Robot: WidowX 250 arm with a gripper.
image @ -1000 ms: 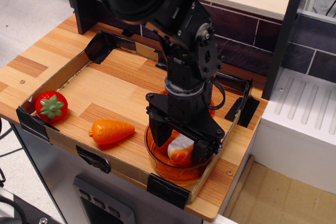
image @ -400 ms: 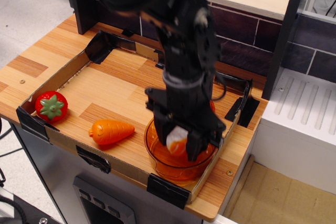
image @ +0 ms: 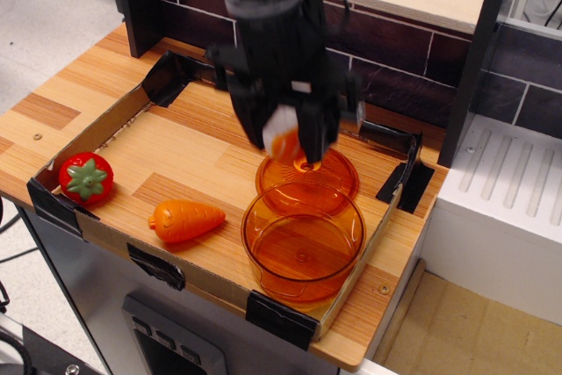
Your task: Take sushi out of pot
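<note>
My black gripper (image: 283,138) is shut on the sushi (image: 283,136), a small white block with an orange top. It holds the sushi in the air, well above the tray and behind the pot. The pot (image: 303,248), round and translucent orange, stands at the tray's front right corner with nothing in it. The sushi hangs over the near edge of the flat orange lid (image: 309,178), which lies just behind the pot.
An orange toy carrot (image: 184,219) lies left of the pot. A red toy strawberry (image: 85,177) sits at the tray's left corner. The low cardboard tray wall (image: 105,133) with black corner clips rings the wooden surface. A dark brick wall stands behind.
My gripper has lifted the sushi up out of the pot and moved it up and back-left. The pot is now empty and the lid behind it has come into view.
</note>
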